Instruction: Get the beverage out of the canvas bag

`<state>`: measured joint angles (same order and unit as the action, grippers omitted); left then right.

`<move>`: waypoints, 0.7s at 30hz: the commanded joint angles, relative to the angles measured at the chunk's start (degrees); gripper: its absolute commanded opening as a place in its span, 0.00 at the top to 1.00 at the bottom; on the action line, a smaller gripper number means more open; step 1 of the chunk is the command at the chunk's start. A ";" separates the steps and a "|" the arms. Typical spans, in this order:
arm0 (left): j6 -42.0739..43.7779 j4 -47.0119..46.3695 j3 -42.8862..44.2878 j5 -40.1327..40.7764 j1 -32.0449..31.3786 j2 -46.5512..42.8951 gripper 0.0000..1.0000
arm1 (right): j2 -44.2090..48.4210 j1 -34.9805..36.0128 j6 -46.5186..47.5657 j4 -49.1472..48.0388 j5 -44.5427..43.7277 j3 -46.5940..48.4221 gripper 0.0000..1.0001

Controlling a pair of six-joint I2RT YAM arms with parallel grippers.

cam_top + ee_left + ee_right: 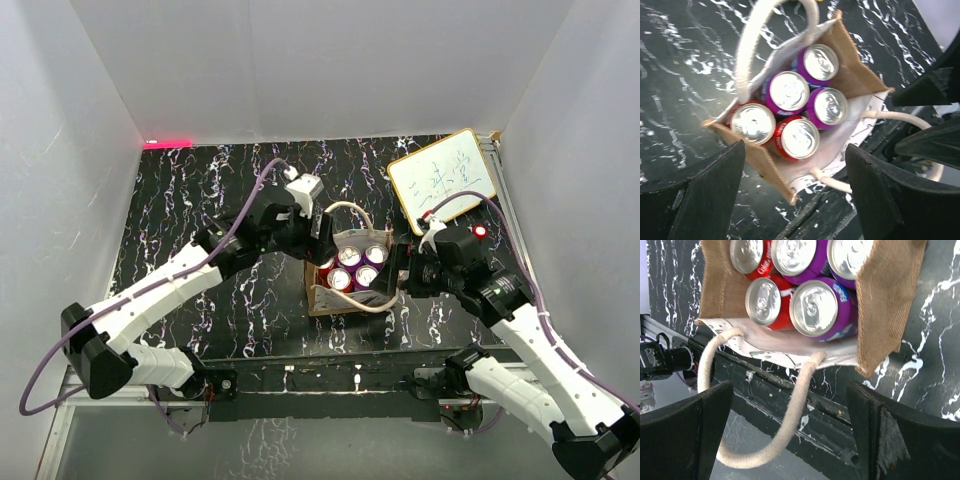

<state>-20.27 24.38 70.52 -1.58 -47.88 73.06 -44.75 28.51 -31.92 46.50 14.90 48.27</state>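
Note:
The tan canvas bag point(322, 298) stands upright at the middle front of the table, holding several beverage cans, purple point(788, 91) and red point(799, 138), all upright with silver tops showing. My left gripper point(318, 236) hovers over the bag's back left corner. In its wrist view the left gripper point(795, 167) is open above the bag point(855, 65), with nothing between its fingers. My right gripper point(396, 280) is at the bag's right side. In the right wrist view the right gripper point(790, 390) is open, and the bag's point(885, 300) cream front handle point(790, 425) loops loosely between its fingers, ungripped.
A white board with a yellow frame point(442, 180) lies at the back right. A red light point(168, 143) glows at the back left table edge. White walls enclose the black marbled table point(200, 200). The metal front rail point(790, 390) runs just before the bag.

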 commanded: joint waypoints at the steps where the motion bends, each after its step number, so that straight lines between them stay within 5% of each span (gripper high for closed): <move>1: -3.30 -4.49 0.84 -9.09 -1.88 2.42 0.23 | 2.62 0.22 -3.62 2.16 -1.88 -2.15 0.02; 10: -4.44 -5.35 -0.52 -4.12 -10.34 7.19 0.28 | 6.90 0.23 -11.28 -4.70 -1.65 -14.33 0.05; 17: -4.06 -3.98 -0.29 0.03 -12.78 8.90 0.28 | 10.09 0.23 -14.49 -10.07 3.17 -22.73 0.25; 21: -3.34 -3.02 0.90 2.20 -13.58 10.88 0.28 | 10.08 0.22 -17.70 -11.99 4.92 -27.65 0.49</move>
<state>-24.23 19.90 70.06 -2.70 -60.69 82.81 -34.81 28.51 -45.56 38.72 18.04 24.05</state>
